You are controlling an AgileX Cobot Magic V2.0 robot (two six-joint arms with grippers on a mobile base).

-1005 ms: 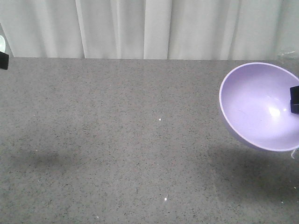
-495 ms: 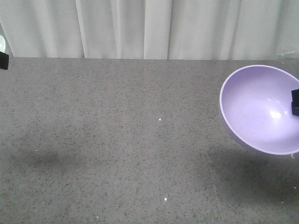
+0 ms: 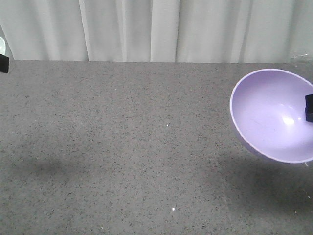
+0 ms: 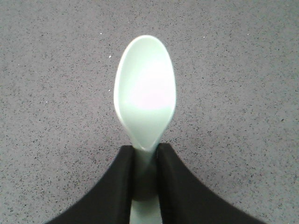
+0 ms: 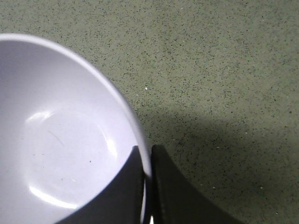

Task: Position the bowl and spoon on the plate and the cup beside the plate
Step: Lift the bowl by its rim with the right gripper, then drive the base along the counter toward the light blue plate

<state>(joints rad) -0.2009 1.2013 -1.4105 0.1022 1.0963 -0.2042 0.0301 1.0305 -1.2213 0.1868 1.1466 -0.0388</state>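
Left wrist-mounted: left fingers (image 4: pixel 117 186) pinch mint spoon (image 4: pixel 145 93); right wrist-mounted: right fingers (image 5: pixel 175 186) clamp glossy lavender bowl (image 5: pixel 60 140)

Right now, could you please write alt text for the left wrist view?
The left gripper is shut on the handle of a pale mint-green spoon, whose scoop faces up and points away from the camera. A speckled grey table lies below.

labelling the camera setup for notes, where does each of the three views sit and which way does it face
Left wrist: sits behind the left gripper, looking down past its black fingers at the spoon they clamp over the table.
Right wrist: sits behind the right gripper, looking down at the bowl rim it pinches.
Front-facing: looks forward and down across the table toward a curtain; only black gripper tips show at both edges.
Shared: front and right wrist views both show the bowl.
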